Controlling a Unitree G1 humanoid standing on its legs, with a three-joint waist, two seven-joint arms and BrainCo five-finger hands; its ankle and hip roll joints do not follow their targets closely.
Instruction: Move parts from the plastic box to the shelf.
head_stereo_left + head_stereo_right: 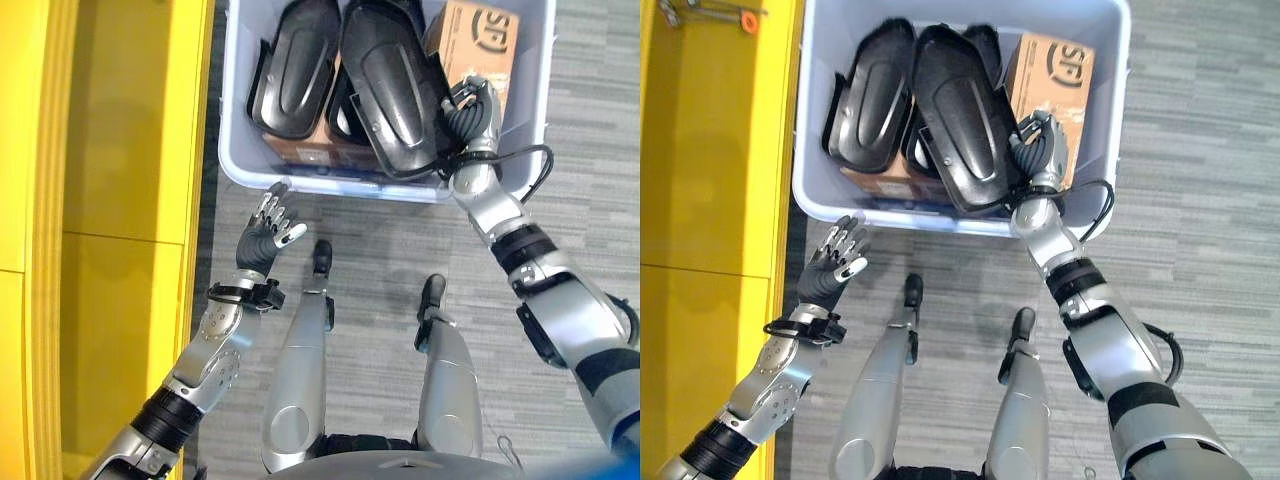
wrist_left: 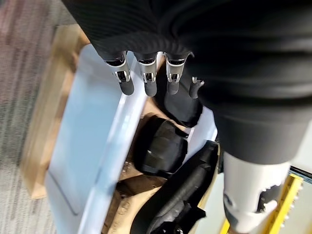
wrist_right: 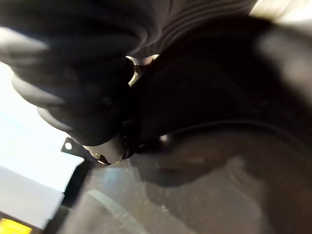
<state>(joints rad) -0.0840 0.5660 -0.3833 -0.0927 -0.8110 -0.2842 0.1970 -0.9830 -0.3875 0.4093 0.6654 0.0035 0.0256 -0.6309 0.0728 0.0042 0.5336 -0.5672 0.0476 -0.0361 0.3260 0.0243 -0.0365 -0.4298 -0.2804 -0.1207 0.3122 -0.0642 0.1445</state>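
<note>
A yellow shelf (image 1: 100, 200) stands beside the plastic box (image 1: 240, 150), which holds black parts (image 1: 385, 80) and a cardboard carton (image 1: 480, 40). The right hand (image 1: 478, 115) reaches inside, fingers closed on a black part. The left hand (image 1: 268, 232) hovers outside, fingers spread, empty.

Your left hand (image 1: 270, 232): raised on a bent arm, fingers (image 2: 146, 80) straight and spread, holding nothing | Your right hand (image 1: 1043, 150): arm stretched forward, wrist bent down, dark cover uppermost, fingers closed on the edge of a black part, gripping it
</note>
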